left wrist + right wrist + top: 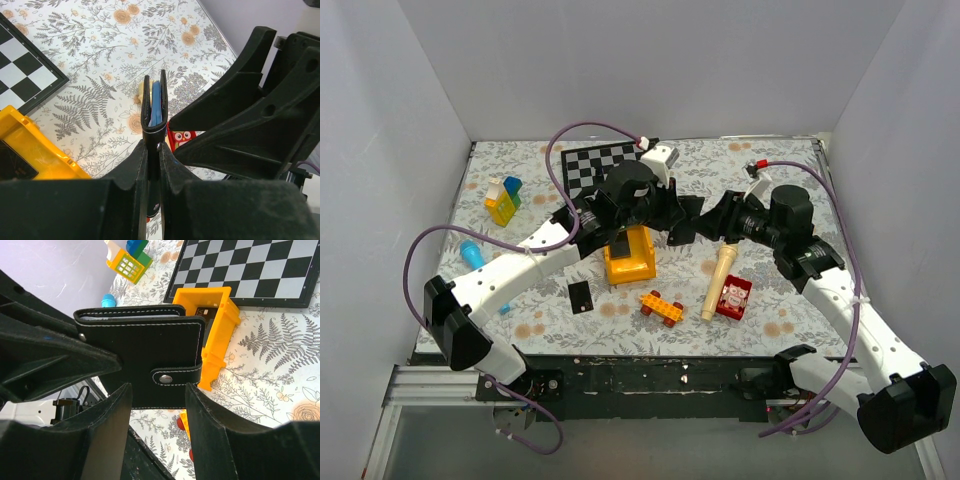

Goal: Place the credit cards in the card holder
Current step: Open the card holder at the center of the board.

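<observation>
my left hand is clenched on the card holder: black, white-stitched, snap tab fastened, blue inside, lifted mid-frame above the counter. my right hand is half open beside it.

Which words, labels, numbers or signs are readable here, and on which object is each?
No text can be read.
Black card in the yellow bin: white print, too small to read.
Loose black card on the table: white mark, too small.
Red box: owl picture; any words too small.
Card holder: no lettering visible.
</observation>
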You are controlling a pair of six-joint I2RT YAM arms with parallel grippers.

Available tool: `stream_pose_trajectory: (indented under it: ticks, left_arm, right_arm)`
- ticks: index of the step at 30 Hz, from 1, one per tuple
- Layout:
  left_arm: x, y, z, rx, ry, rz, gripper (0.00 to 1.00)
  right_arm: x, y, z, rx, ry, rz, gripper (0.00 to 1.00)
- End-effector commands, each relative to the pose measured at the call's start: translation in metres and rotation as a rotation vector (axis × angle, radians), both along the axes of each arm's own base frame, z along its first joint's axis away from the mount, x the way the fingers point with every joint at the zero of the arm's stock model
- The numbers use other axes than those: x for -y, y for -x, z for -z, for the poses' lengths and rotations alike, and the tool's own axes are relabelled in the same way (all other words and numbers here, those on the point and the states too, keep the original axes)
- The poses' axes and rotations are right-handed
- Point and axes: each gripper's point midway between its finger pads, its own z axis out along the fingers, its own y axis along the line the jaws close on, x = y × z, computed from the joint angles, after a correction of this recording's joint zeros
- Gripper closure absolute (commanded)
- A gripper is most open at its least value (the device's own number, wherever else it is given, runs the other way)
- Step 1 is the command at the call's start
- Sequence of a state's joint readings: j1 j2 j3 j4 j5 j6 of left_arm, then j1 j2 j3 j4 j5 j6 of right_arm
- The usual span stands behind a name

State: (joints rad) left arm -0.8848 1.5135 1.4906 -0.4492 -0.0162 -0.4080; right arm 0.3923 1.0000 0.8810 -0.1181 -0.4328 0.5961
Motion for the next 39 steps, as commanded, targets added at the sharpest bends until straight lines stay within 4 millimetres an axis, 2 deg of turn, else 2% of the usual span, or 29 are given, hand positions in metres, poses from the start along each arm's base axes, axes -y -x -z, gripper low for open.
stream_pose_trajectory:
  ticks: [1, 6, 10, 20, 27, 34, 39]
  left_arm:
    - [0.006, 0.006, -0.032, 0.045, 0.064, 0.018, 1.00]
    - [0.011, 0.013, -0.032, 0.034, 0.084, 0.036, 1.00]
    - [0.016, 0.022, -0.036, 0.022, 0.112, 0.072, 1.00]
    - [0.010, 0.025, -0.048, 0.050, 0.132, 0.061, 1.00]
    - [0.001, 0.020, -0.050, 0.074, 0.117, 0.023, 1.00]
    - [0.001, 0.023, -0.050, 0.067, 0.125, 0.028, 1.00]
    - [-0.002, 0.020, -0.045, 0.070, 0.112, 0.008, 1.00]
  right_arm:
    - [-0.006, -0.004, -0.026, 0.078, -0.033, -0.017, 0.46]
    - [-0.004, -0.007, -0.021, 0.073, -0.020, -0.006, 0.46]
    - [-0.002, -0.008, -0.015, 0.060, -0.009, 0.013, 0.49]
    - [0.013, -0.018, 0.005, -0.005, 0.060, 0.123, 0.74]
    - [0.033, -0.026, 0.026, -0.077, 0.156, 0.241, 0.99]
    - [0.042, -0.028, 0.045, -0.142, 0.216, 0.289, 0.99]
    - [0.042, -0.028, 0.045, -0.143, 0.209, 0.293, 0.99]
